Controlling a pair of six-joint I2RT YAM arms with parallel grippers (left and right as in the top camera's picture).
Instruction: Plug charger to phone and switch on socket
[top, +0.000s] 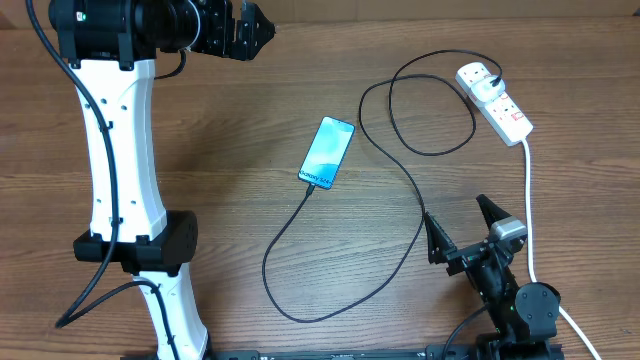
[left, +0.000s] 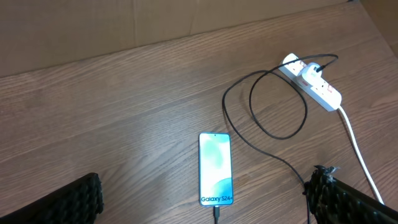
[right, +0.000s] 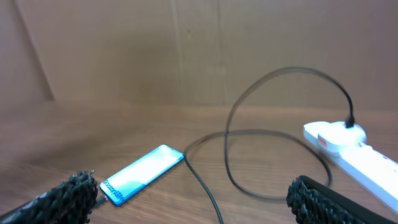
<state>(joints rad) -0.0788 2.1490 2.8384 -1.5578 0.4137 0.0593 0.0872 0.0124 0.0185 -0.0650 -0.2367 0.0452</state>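
The phone (top: 327, 153) lies screen up in the middle of the table, its teal screen lit; it also shows in the left wrist view (left: 215, 168) and the right wrist view (right: 143, 174). The charger cable (top: 300, 315) has its tip in the phone's bottom edge (left: 216, 213). It loops across the table to a plug (top: 487, 87) seated in the white socket strip (top: 505, 112) at the back right. My left gripper (top: 258, 22) is open and empty, high over the back left. My right gripper (top: 457, 212) is open and empty at the front right.
The socket's thick white lead (top: 528, 200) runs from the strip to the front right, past my right arm. The black cable makes a wide loop (top: 430, 110) between phone and socket. The left arm's white column (top: 120, 150) stands at the left.
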